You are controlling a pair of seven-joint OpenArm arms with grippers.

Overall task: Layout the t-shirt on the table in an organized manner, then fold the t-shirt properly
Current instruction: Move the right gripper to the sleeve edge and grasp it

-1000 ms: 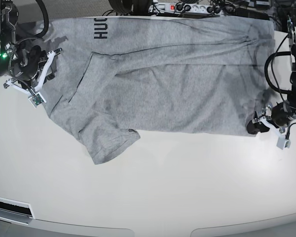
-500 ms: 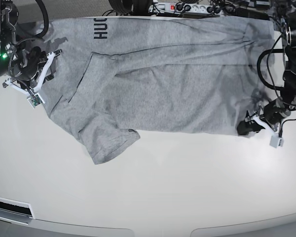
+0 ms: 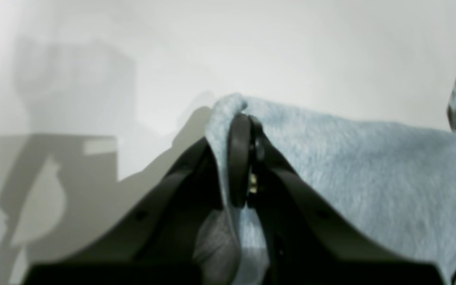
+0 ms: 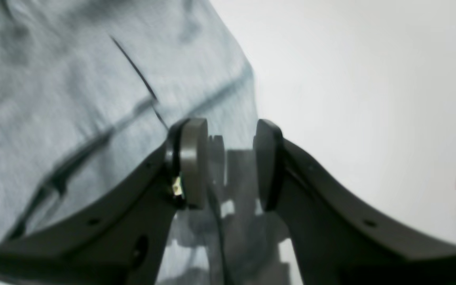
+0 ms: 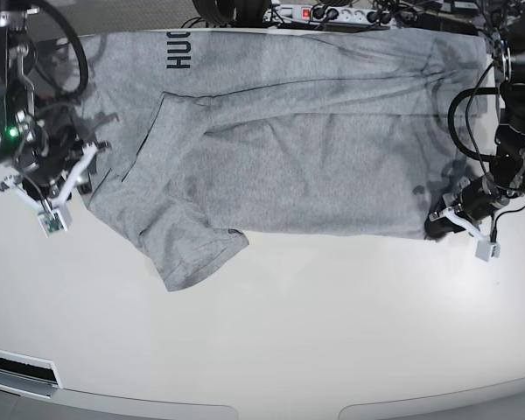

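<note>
**Grey tee spread across far side of table, left gripper pinching a bottom corner**

Heather-grey short-sleeved cotton t-shirt (image 5: 289,140) lies spread sideways over the far half of the glossy white tabletop (image 5: 271,332), its top edge along the table's far edge. Plain grey side mostly up; a strip of black block lettering (image 5: 177,50) shows near the far-left corner of the table in the base view. One sleeve (image 5: 188,249) sticks out toward the near edge, lying flat with the hem seam visible. A long diagonal fold line and soft wrinkles run across the body; fabric not fully smoothed.

Left gripper (image 5: 442,223) sits at the shirt's corner toward the table's right edge in the base view. In the left wrist view its black jaws are closed together on a raised pinch of the grey fabric (image 3: 228,114); cloth bunches up over the pads.

Right gripper (image 5: 70,175) is at the shirt's opposite side, near the table's left edge in the base view. In the right wrist view its jaws stand partly apart over the shirt's edge; nothing is clamped between them, white table showing just beside.
</note>
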